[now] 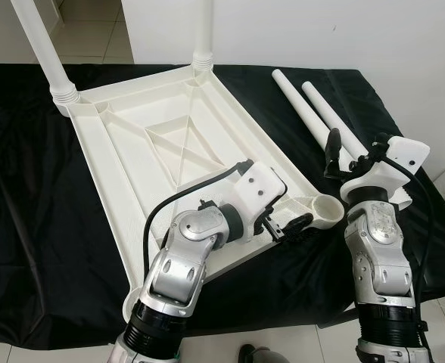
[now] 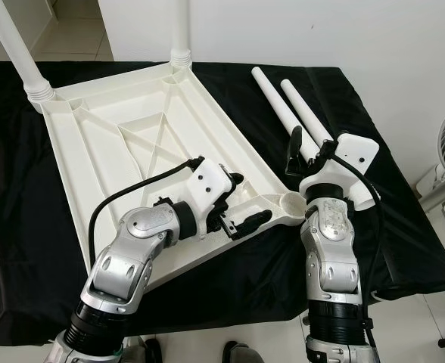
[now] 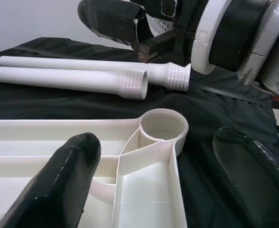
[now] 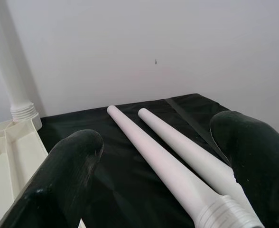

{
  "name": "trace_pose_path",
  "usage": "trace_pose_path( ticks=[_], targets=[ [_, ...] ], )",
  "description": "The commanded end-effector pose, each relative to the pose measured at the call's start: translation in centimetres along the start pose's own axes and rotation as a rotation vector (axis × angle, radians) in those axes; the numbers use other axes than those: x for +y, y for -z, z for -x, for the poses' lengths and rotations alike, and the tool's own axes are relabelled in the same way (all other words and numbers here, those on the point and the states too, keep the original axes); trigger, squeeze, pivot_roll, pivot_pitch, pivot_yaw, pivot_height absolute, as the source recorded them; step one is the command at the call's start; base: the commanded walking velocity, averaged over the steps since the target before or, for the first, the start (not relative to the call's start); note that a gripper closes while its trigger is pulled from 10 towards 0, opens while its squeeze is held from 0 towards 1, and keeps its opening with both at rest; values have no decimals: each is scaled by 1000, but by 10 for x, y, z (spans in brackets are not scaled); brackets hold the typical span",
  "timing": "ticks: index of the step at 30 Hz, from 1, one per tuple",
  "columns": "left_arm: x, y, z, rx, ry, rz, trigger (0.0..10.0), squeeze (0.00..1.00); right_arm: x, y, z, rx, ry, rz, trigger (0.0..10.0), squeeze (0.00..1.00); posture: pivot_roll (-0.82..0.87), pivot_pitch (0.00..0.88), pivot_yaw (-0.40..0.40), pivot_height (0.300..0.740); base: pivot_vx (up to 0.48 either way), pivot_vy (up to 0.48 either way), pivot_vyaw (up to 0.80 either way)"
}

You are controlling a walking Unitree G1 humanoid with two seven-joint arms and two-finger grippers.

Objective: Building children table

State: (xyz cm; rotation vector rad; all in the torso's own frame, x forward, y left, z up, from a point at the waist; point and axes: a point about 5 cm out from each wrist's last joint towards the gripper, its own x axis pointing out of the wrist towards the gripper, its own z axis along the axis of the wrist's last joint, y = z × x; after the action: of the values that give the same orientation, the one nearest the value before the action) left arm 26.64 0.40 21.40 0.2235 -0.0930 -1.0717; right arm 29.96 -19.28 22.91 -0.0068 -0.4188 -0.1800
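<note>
Upturned tabletop [image 1: 169,144] is lying on the black-draped counter [image 1: 41,227], two legs fitted. Left gripper [image 1: 294,224], jaws released, is hovering by the empty socket [image 1: 330,206]; right gripper [image 1: 336,151], jaws released, is hovering above two loose legs [image 1: 313,113].

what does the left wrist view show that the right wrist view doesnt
Left wrist view alone: the empty corner socket of the upturned tabletop and the threaded open ends of the two loose legs, with the right gripper above them. Right wrist view alone: a leg already standing in a far corner. Both: the loose legs side by side on the black cloth.
</note>
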Motion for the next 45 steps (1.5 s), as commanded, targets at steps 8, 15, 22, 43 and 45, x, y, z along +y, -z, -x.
trace_pose_path(
  ticks=[8, 15, 22, 43, 45],
  targets=[
    [6, -15, 5, -109, 6, 28, 10000, 0, -9, 9, -3, 54, 41, 15, 10000, 0, -27, 183, -19, 740, 0, 0, 0],
    [40, -29, 2, -195, -128, 75, 10000, 0, -13, 8, -15, 60, 17, 39, 10000, 0, -26, 186, -22, 740, 0, 0, 0],
    [54, -21, 2, -192, -188, 68, 10000, 0, -13, 12, -19, 72, 5, 58, 10000, 0, -43, 164, -10, 740, 0, 0, 0],
    [105, 53, 59, 91, -394, -12, 10000, 0, -31, 22, -7, 77, 28, 144, 10000, 0, -36, 101, 31, 740, 0, 0, 0],
    [116, 55, 67, 140, -406, -76, 10000, 0, -31, 22, -8, 73, 27, 149, 10000, 0, -36, 101, 31, 740, 0, 0, 0]
  ],
)
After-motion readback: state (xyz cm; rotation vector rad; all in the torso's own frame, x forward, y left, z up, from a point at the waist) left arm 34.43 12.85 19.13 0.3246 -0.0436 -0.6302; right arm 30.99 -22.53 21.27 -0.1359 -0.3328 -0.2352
